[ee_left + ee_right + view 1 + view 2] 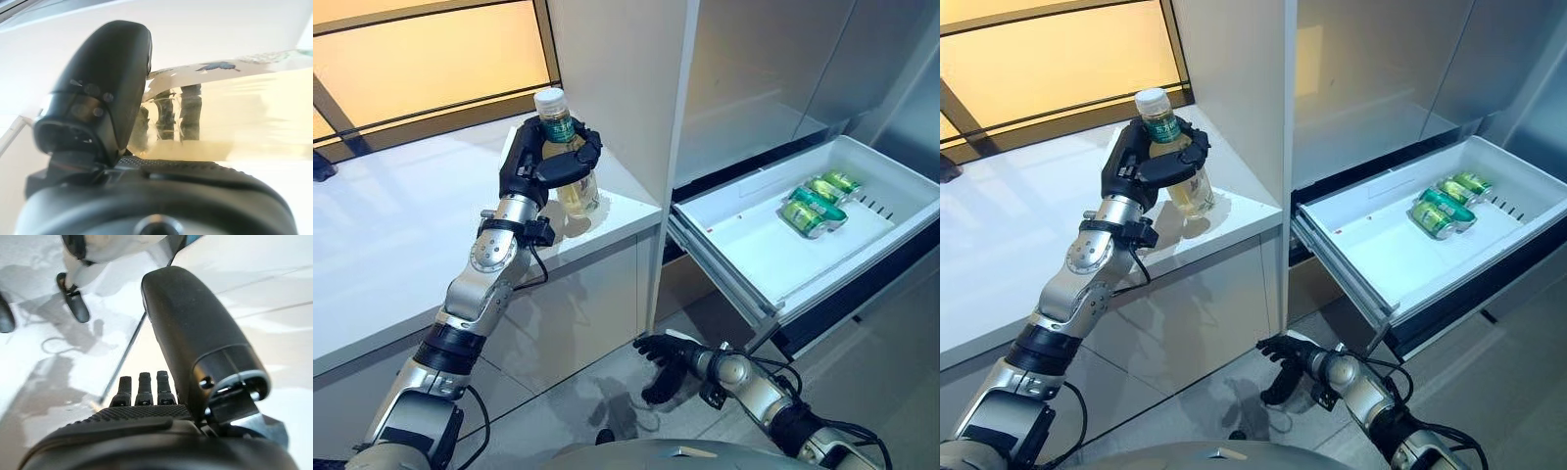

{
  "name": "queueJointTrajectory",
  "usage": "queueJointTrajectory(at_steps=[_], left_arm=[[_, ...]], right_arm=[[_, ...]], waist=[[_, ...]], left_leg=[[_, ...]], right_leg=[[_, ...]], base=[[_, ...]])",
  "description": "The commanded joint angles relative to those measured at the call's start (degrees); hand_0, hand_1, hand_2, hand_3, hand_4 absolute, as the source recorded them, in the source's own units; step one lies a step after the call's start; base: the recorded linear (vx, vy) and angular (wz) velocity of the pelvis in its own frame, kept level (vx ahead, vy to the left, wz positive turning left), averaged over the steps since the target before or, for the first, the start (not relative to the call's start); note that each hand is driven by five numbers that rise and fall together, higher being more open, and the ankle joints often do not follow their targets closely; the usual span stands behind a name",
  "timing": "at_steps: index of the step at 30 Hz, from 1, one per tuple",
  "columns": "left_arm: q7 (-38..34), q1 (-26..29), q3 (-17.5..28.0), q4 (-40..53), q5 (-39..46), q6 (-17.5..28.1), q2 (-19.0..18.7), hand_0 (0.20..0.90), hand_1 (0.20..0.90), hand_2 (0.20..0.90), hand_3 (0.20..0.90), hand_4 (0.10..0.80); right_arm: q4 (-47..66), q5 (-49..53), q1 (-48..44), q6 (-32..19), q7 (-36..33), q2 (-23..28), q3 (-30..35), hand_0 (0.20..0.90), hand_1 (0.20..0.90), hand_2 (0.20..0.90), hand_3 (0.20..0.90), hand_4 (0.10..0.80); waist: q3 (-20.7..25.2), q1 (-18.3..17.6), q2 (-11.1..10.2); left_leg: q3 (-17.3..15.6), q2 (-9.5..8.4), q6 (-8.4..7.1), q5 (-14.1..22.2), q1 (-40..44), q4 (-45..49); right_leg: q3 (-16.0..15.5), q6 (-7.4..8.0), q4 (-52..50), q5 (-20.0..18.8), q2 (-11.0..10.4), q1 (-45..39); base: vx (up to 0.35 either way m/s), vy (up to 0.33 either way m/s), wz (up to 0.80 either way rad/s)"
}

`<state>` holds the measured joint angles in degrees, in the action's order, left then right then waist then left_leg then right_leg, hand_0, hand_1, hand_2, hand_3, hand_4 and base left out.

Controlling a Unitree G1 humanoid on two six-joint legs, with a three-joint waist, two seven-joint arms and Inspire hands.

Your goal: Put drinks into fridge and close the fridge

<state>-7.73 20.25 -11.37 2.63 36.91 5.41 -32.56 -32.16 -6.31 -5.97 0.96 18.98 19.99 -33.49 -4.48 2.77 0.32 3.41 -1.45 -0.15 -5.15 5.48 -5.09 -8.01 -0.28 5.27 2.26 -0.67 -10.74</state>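
Item 1. Long white counter (382, 245), running along the left beneath an amber-lit window. It serves as the staging surface from which drinks are taken, set just beside the fridge so that the carry is short.

Item 2. Clear plastic bottle of pale yellow drink with a white cap and green label (566, 157), standing upright at the counter's right end. Whether its base rests on the counter or is just clear of it cannot be told. It is the drink presently in hand and is not yet in the fridge.

Item 3. Left hand (548, 162), dark, fingers and thumb curled round the bottle's upper body below the cap. The left wrist view confirms the wrap, with fingers showing through the liquid. Holding high on the body probably keeps the bottle vertical for the lift.

Item 4. Tall white fridge side panel (626, 88), rising directly beside the bottle, with the open compartment beyond it.

Item 5. Right hand (664, 367), hanging low over the floor in front of the cabinet, fingers loosely extended and holding nothing. Moving, still clear of the left arm's path.

Item 6. White pulled-out fridge drawer (734, 230), standing fully open to receive drinks. Closing remains to be done.

Item 7. Green drink cans (818, 204), lying on their sides together at the drawer's far right, already stowed. Bare drawer floor lies left of them.
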Motion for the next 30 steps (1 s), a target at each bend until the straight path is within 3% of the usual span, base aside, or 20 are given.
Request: queueJointTrajectory(at_steps=[1,6,9,20,24,26,30], left_arm=[[3.7,9.8,5.8,9.3,6.0,12.1,-3.0,0.3,0.3,0.3,0.2,0.1],[3.8,8.7,7.2,13.4,7.8,13.5,-5.3,0.3,0.3,0.3,0.2,0.1],[5.0,6.6,8.2,15.2,7.8,15.8,-5.8,0.3,0.3,0.3,0.2,0.1],[16.4,-2.2,13.8,19.7,7.5,20.1,-2.7,0.3,0.3,0.3,0.2,0.1],[18.7,-4.0,15.9,19.5,6.5,19.7,-3.3,0.3,0.3,0.3,0.2,0.1],[20.1,-4.9,17.5,18.6,6.4,19.5,-4.0,0.3,0.3,0.3,0.2,0.1],[22.3,-6.8,20.0,18.1,6.1,19.8,-4.9,0.3,0.3,0.3,0.2,0.1]], right_arm=[[7.8,0.8,0.7,-11.3,1.8,1.5,-1.8,0.9,0.9,0.9,0.9,0.8],[22.9,2.8,3.4,-6.4,5.7,3.6,0.1,0.9,0.9,0.9,0.9,0.8],[30.2,8.5,3.1,-4.1,12.1,5.5,3.0,0.9,0.9,0.9,0.9,0.8],[45.3,36.6,-2.3,0.4,35.1,10.9,19.1,0.9,0.9,0.9,0.9,0.8],[47.4,44.0,-3.7,-0.3,32.4,12.1,24.5,0.9,0.9,0.9,0.9,0.8],[47.7,46.5,-3.7,-1.9,27.9,12.0,27.9,0.9,0.9,0.9,0.9,0.8],[46.8,45.4,-2.5,-4.9,21.5,12.4,32.9,0.9,0.9,0.9,0.9,0.8]], waist=[[2.7,-0.6,0.1],[2.4,-1.4,0.1],[2.1,-1.5,-0.2],[2.6,-0.8,-1.7],[3.0,-0.7,-2.0],[3.0,-0.8,-2.0],[3.2,-1.1,-1.8]], left_leg=[[2.4,-2.63,0.91,6.5,1.6,0.1],[1.9,-2.63,0.86,6.4,1.7,0.1],[1.7,-2.5,0.75,6.2,1.8,0.1],[1.5,-2.5,0.63,5.6,1.8,0.1],[1.5,-2.48,0.6,5.6,1.7,0.1],[1.5,-2.5,0.69,5.7,1.7,0.1],[1.1,-2.33,0.76,5.8,1.6,0.1]], right_leg=[[0.3,4.06,-1.0,-1.9,-1.2,2.5],[0.5,4.49,-1.0,-2.2,-1.3,2.6],[0.7,4.51,-1.0,-2.4,-1.3,2.5],[0.1,4.49,-1.1,-3.4,-1.6,2.6],[0.1,4.48,-1.0,-3.5,-1.6,2.8],[0.2,4.49,-1.0,-3.6,-1.5,2.9],[0.3,4.56,-0.9,-3.6,-1.5,3.0]], base=[[-0.09,0.037,0.06],[-0.072,0.02,0.01],[-0.062,0.009,0.0],[-0.029,0.002,0.0],[0.0,0.0,0.0],[0.0,0.0,0.0],[0.0,0.0,0.0]])
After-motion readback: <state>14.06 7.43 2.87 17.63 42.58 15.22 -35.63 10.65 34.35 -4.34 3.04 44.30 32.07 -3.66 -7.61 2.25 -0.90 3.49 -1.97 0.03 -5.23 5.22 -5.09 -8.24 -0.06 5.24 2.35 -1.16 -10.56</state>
